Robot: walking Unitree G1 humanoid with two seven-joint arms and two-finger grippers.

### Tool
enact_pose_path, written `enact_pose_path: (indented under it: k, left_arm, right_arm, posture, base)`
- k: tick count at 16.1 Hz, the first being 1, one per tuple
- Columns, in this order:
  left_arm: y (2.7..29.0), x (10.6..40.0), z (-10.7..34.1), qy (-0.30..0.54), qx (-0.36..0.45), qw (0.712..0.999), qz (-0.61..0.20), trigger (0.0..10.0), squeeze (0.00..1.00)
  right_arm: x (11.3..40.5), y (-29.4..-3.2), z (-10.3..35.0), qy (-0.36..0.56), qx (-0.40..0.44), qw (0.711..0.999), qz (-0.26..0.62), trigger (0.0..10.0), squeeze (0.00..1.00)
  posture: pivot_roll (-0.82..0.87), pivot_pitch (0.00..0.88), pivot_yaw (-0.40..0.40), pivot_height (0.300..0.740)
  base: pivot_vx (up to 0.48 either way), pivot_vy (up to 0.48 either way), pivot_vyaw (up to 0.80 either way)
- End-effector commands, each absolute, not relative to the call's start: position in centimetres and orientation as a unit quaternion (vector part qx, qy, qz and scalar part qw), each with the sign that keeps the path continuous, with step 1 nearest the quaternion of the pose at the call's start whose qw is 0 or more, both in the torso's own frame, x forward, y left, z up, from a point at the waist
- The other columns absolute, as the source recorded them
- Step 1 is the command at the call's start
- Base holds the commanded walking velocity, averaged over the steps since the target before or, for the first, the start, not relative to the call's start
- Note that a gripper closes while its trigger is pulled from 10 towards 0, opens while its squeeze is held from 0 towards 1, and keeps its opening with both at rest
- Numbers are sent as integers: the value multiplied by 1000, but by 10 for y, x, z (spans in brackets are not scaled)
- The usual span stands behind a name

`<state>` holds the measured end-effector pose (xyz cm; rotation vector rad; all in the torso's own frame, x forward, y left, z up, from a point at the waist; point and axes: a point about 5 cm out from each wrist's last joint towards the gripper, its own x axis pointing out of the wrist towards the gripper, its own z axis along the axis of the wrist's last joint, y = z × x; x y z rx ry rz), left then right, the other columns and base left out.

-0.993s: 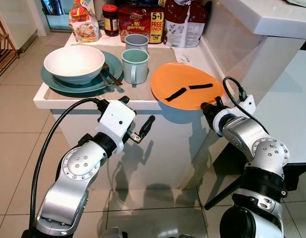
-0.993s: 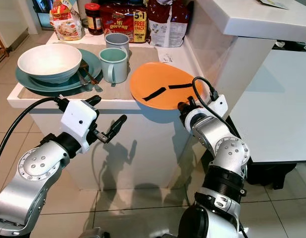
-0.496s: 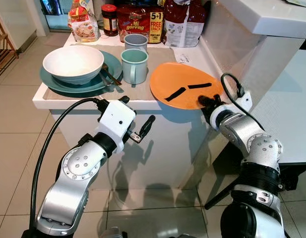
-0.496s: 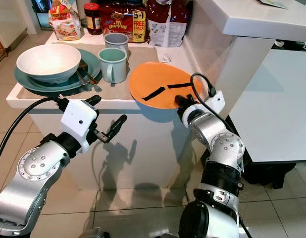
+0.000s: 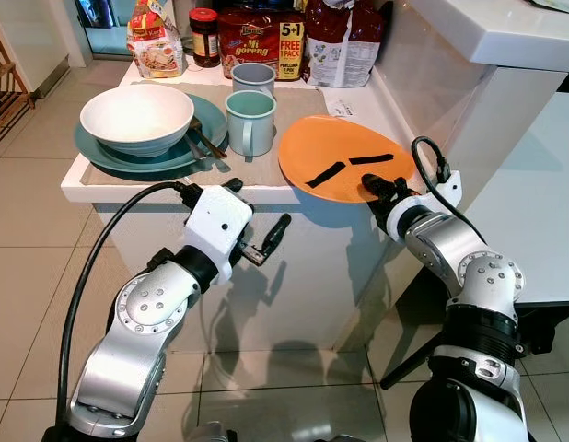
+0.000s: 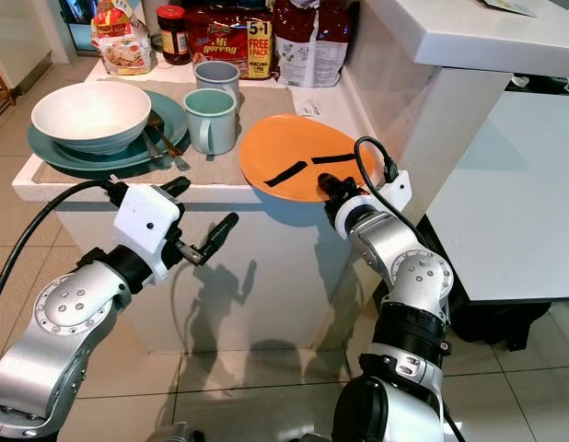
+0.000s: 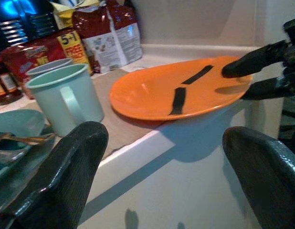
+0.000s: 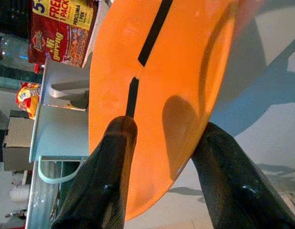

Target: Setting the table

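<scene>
At surface (image 5: 110, 184) edge: right end effector (image 5: 375, 190) straddles plate (image 5: 344, 157) rim, fingers apart, not clamped. Plate looks rigid, light, slick; pinch overhanging rim. Left end effector (image 5: 271, 235) wide, idle.

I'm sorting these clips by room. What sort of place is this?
Most likely a home kitchen. A white counter over a tiled floor holds an orange plate, mugs and a bowl, with instant noodle packs and a jar at the back.
</scene>
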<state>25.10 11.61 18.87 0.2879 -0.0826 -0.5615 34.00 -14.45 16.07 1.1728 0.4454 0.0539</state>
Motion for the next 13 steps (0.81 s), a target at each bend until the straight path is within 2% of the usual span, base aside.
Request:
enact_pose_path:
  k: [1, 4, 8, 13]
  left_arm:
    - [111, 248, 198, -58, 133, 944, -295, 10000, 0]
    - [109, 244, 198, -58, 121, 942, -309, 10000, 0]
    - [110, 245, 199, -58, 118, 942, -309, 10000, 0]
    - [110, 245, 199, -60, 120, 941, -309, 10000, 0]
  right_arm:
    - [338, -150, 160, 200, 559, 805, 23, 0, 0]
    - [337, -150, 160, 198, 570, 797, 26, 0, 0]
    - [330, -148, 156, 201, 601, 773, 32, 0, 0]
    - [325, -151, 154, 195, 619, 760, 27, 0, 0]
  posture:
    - [113, 28, -55, 740]
    - [113, 28, -55, 740]
    - [112, 27, -52, 740]
    - [110, 16, -51, 740]
  base:
    - [0, 0, 0]
    - [0, 0, 0]
    - [0, 0, 0]
    - [0, 0, 0]
